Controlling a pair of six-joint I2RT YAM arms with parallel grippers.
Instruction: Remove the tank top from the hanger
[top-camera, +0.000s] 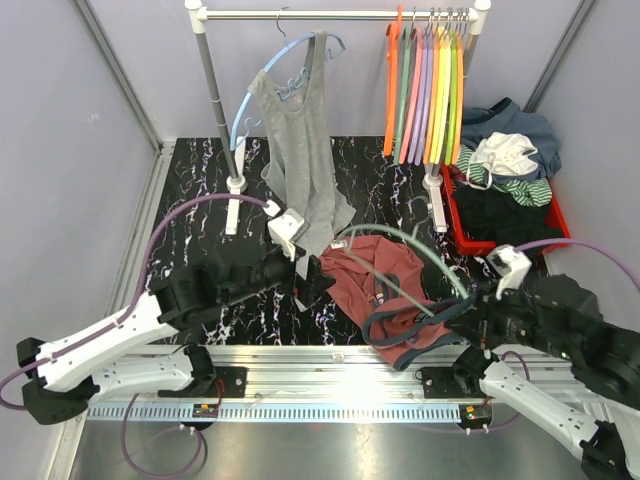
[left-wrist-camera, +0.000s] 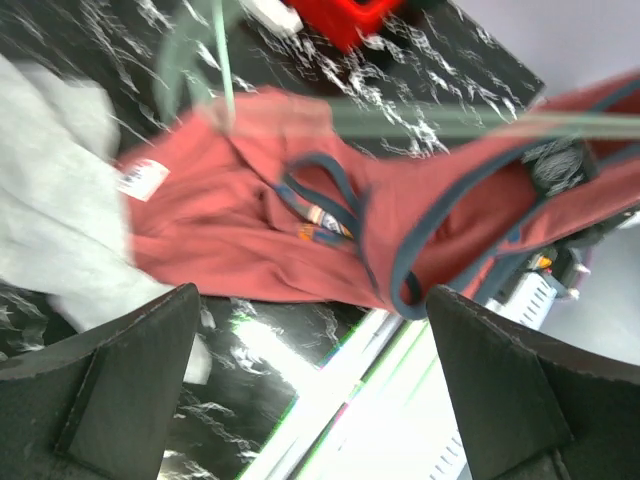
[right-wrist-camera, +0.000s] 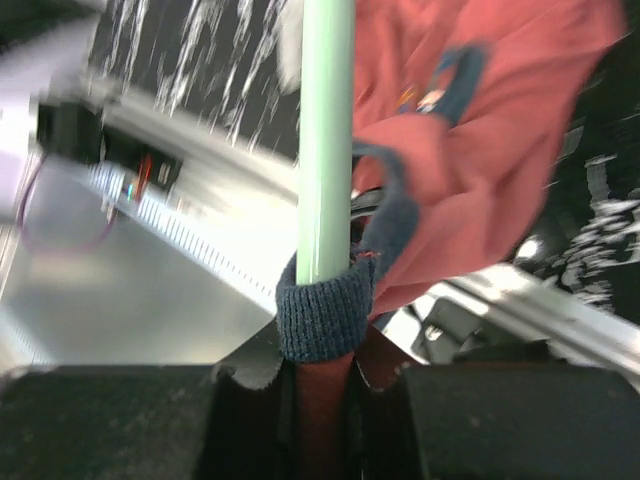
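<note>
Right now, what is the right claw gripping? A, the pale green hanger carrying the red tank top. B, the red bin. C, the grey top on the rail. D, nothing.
A: the right wrist view shows the right claw shut on the green hanger, with the navy strap of the red tank top looped round it.
</note>
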